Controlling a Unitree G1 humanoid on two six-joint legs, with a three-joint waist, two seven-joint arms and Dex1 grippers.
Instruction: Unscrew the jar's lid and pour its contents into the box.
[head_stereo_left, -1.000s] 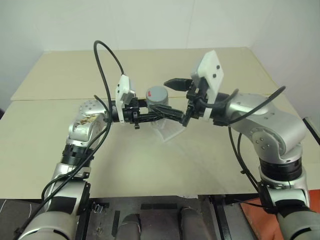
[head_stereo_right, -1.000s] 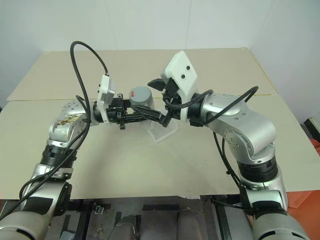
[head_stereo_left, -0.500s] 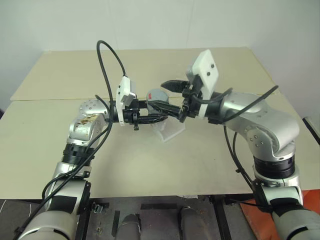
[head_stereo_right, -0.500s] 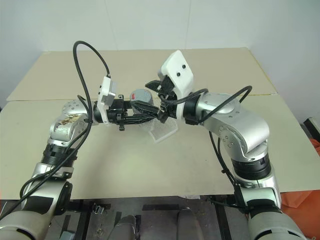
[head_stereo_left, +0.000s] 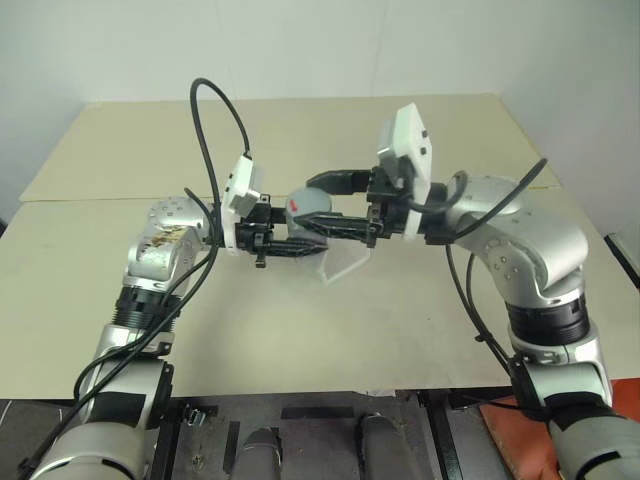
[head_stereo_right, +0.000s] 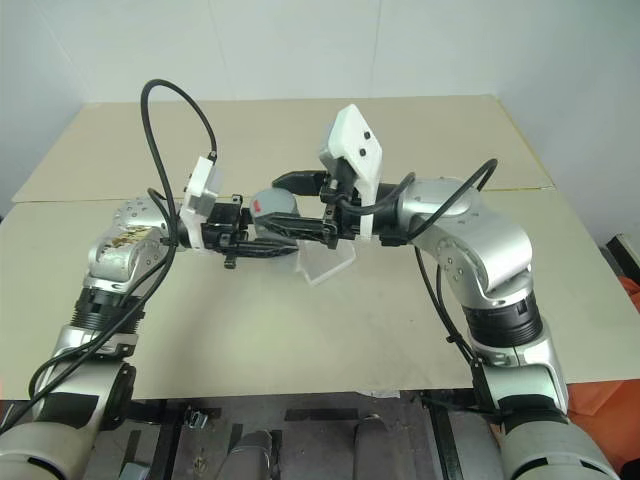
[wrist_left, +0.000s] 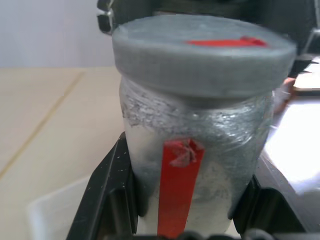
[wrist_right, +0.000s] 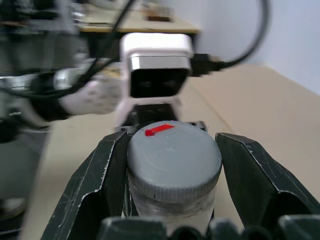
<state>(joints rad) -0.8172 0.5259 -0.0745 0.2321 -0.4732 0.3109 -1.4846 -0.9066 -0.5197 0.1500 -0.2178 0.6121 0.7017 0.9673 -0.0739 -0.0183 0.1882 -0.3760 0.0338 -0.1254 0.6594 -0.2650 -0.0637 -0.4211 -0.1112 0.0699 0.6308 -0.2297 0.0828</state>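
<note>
We can read no words, numbers or brand names anywhere. The nearest to a sign are a red mark on the lid (wrist_right: 172, 159) and a red strip down the jar (wrist_left: 192, 180).

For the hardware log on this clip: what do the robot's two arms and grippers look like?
Both arms are silver-grey metal with rounded joint housings and black bands. Each wrist carries a white box-shaped camera housing, and a black cable loops from each wrist back along the arm. The left gripper and right gripper each have two black fingers.
</note>
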